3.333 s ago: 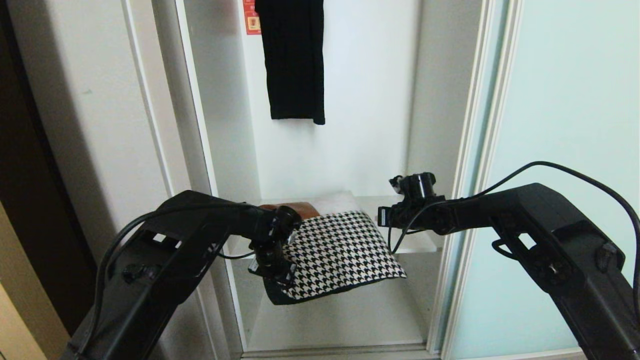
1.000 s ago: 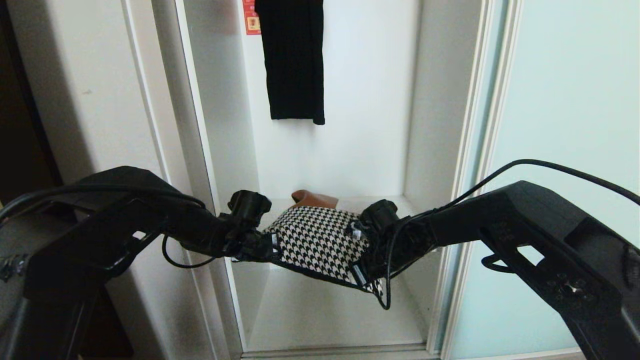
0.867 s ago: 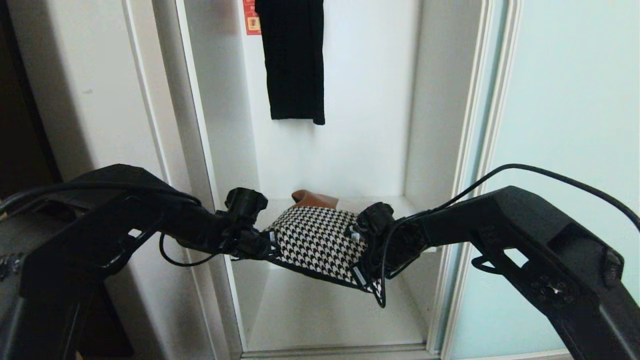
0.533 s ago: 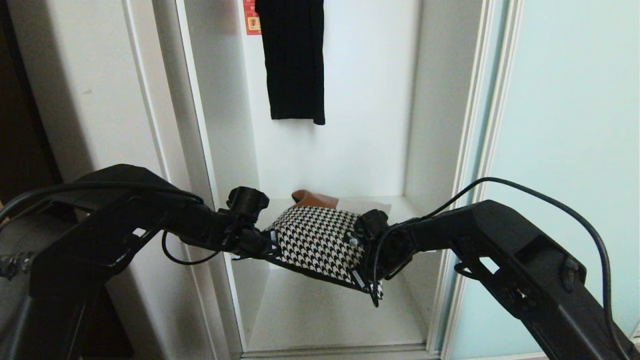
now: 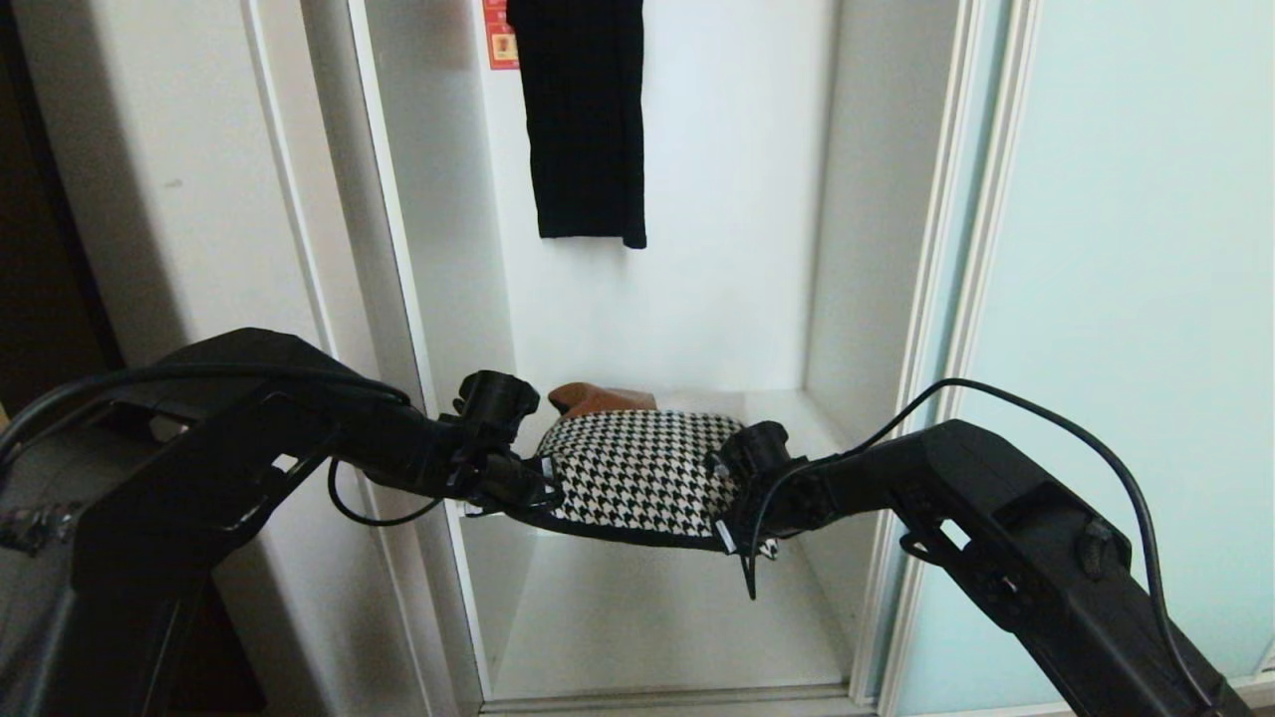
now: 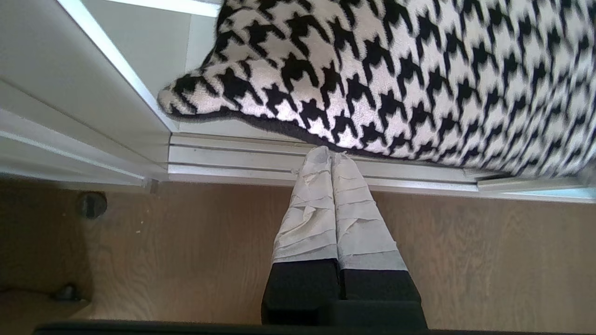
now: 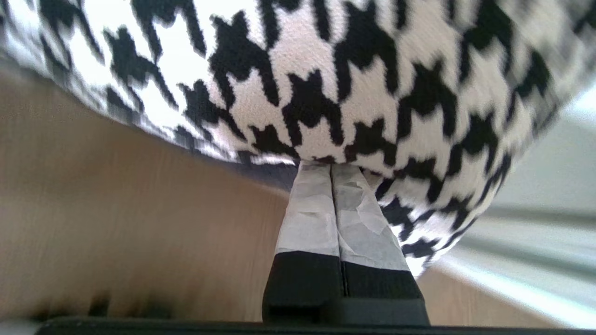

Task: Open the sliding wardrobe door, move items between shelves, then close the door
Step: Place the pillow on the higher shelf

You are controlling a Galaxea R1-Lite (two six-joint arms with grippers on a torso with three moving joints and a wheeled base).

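A: Cushion (image 5: 642, 468) is up in the air, level across the open wardrobe bay, in front of the upper shelf (image 5: 787, 408) and well above the lower shelf (image 5: 657, 617).

B: Who has it?

A: Both arms. The left tool (image 5: 526, 495) is pinched shut on the cushion's left edge, and the right tool (image 5: 729, 525) is pinched shut on the near right corner. In each wrist view the taped fingers (image 6: 333, 204) sit pressed together with only the seam of the fabric between them.

B: What's different from a second ago?

A: The right side has come up. A moment back that corner drooped low and the cushion hung on a slant; now the front edge runs close to flat. The tan-orange patch (image 5: 598, 398) at the back has also shifted a little to the left. A few seconds before that, only the left tool had hold of it, and the right one was off to the side.

B: So where does that leave the task?

A: The sliding wardrobe door (image 5: 1126, 329) is pushed aside to the right, so opening is done. My read is that the cushion is mid-transfer between shelves, with the placing and the door closing yet to come.

B: Anything in the way?

A: The black garment (image 5: 588, 119) hangs well above it, clear of the lift.
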